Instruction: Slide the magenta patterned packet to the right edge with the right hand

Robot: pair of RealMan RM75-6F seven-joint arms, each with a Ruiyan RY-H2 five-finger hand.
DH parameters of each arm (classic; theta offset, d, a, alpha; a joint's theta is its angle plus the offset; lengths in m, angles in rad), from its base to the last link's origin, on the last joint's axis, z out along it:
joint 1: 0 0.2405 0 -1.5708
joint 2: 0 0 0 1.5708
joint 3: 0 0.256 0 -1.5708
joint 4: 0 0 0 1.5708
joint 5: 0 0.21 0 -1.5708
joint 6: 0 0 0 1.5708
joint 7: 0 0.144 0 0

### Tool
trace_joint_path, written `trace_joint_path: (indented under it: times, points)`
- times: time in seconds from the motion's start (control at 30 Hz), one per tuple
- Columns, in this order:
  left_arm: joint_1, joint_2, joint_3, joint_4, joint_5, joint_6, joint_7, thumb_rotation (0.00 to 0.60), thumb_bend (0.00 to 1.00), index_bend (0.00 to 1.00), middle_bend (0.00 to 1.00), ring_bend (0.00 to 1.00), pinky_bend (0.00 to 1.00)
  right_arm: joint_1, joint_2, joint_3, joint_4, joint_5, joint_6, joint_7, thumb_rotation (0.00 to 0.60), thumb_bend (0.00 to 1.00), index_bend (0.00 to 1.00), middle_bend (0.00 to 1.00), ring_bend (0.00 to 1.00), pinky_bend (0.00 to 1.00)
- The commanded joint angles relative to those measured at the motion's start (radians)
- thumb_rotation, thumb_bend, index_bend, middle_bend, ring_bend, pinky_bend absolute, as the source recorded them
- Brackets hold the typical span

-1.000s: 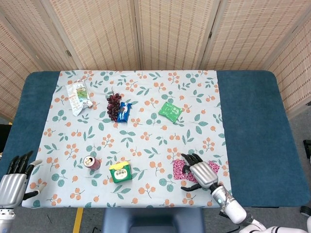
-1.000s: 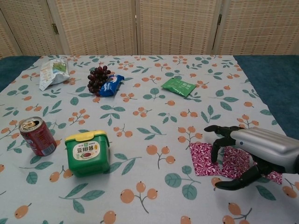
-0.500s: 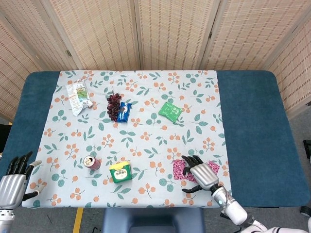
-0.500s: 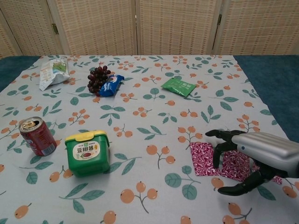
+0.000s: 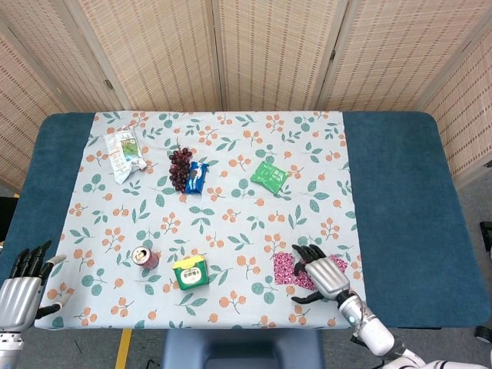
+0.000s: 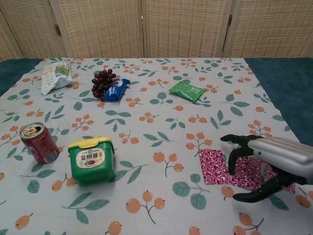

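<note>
Right then, your right hand (image 6: 274, 164) reached in from the near right corner of the table, palm down, with its silver back up. Its dark fingers (image 6: 234, 152) were spread apart and curled down like a claw, and they gripped nothing. The flat magenta patterned packet (image 6: 220, 169) lay on the leafy flowered tablecloth (image 5: 223, 223), near the front edge and close to the cloth's right side. Your hand was over the right part of the packet, and the left part stuck out past the fingertips. I could not tell if the fingertips pressed on it. The thumb (image 6: 252, 195) pointed left along the near edge of the packet. Your left hand (image 5: 21, 288) waited at the near left corner with its fingers apart, holding nothing.
</note>
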Motion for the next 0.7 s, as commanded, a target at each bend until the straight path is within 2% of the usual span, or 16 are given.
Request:
trace_joint_path:
  times: [0.03,0.37,0.7]
  points:
    - [0.001,0.001,-0.001,0.001,0.0,0.003,-0.002,0.6,0.24,0.26,0.06,0.09,0.0,0.004,-0.008,0.001,0.002,-0.005,-0.005,0.0,0.33,0.21,0.4,0.05,0.0,0.0]
    - [0.004,-0.001,0.0,0.009,0.0,0.004,-0.013,0.6,0.24,0.26,0.06,0.09,0.0,0.004,-0.017,0.003,-0.013,-0.024,0.012,-0.008,0.329,0.21,0.4,0.05,0.0,0.0]
    - [0.006,-0.006,0.001,0.023,0.001,0.005,-0.024,0.6,0.24,0.25,0.06,0.09,0.0,-0.043,0.047,0.01,-0.011,0.007,0.073,0.025,0.332,0.21,0.4,0.05,0.0,0.0]
